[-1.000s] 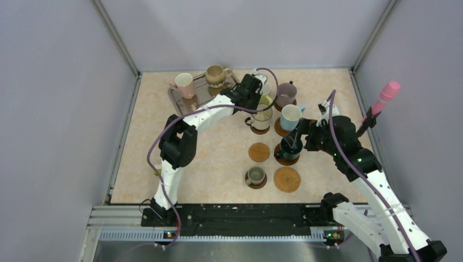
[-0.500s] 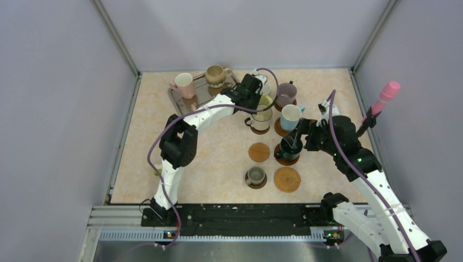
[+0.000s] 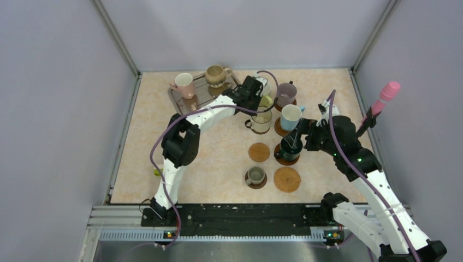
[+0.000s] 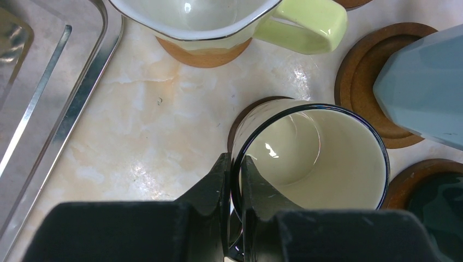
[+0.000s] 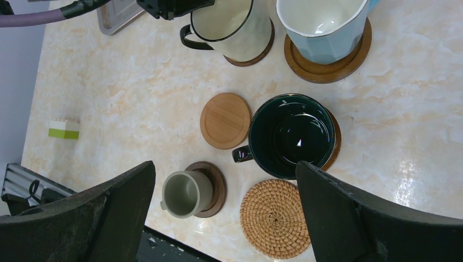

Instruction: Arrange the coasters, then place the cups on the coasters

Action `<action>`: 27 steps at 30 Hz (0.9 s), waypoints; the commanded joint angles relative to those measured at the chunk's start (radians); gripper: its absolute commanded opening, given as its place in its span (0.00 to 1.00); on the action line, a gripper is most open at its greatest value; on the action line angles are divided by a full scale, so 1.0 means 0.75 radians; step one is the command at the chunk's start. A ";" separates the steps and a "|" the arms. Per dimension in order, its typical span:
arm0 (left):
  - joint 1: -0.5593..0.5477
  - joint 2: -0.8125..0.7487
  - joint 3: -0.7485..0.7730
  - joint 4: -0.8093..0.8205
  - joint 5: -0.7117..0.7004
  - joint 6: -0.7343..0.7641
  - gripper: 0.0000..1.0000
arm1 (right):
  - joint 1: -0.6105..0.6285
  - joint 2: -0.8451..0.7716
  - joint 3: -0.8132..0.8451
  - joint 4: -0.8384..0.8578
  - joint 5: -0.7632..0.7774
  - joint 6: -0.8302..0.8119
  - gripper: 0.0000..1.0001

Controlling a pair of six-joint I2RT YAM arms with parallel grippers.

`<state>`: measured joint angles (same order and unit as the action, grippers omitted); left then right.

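Observation:
My left gripper [image 4: 235, 183] is shut on the dark rim of the cream cup [image 4: 322, 158], one finger inside and one outside. That cup stands on a dark brown coaster [image 4: 240, 117], beside the light blue cup. The yellow-green cup [image 4: 218, 16], light blue cup [image 5: 322, 24], dark teal cup [image 5: 292, 135] and small grey-olive cup [image 5: 184, 194] each sit on a coaster. A light wood coaster [image 5: 225, 120] and a woven coaster [image 5: 275, 218] lie bare. My right gripper [image 5: 225, 166] hangs open above the dark teal cup [image 3: 288, 148], holding nothing.
A pinkish cup [image 3: 184, 84] and a tan cup [image 3: 215, 75] stand on the silver tray [image 3: 203, 94] at the back left. The mauve cup [image 3: 286, 94] sits at the back. A pink-tipped stick [image 3: 385, 98] rises at the right wall. A green-and-white brick [image 5: 64, 129] lies near the left arm's base.
The left arm's forearm has shifted very slightly, its grip on the cream cup's rim unchanged. The right arm has stayed still.

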<state>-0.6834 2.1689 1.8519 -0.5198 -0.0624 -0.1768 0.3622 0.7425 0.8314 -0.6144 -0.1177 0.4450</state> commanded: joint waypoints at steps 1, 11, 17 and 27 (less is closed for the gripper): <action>0.001 -0.036 0.042 0.054 -0.016 -0.015 0.15 | -0.011 -0.004 0.018 0.049 0.016 -0.022 0.99; 0.002 -0.218 0.042 0.080 -0.107 0.002 0.53 | -0.012 0.008 -0.001 0.075 -0.023 -0.013 0.98; 0.038 -0.308 0.017 0.122 -0.309 -0.001 0.55 | -0.012 0.009 0.000 0.075 -0.038 0.000 0.99; 0.327 -0.183 0.100 0.247 -0.361 -0.350 0.51 | -0.011 0.059 0.009 0.099 -0.071 0.000 0.99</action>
<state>-0.5396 1.9759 1.8584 -0.3885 -0.3157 -0.2668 0.3622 0.7853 0.8310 -0.5934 -0.1532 0.4488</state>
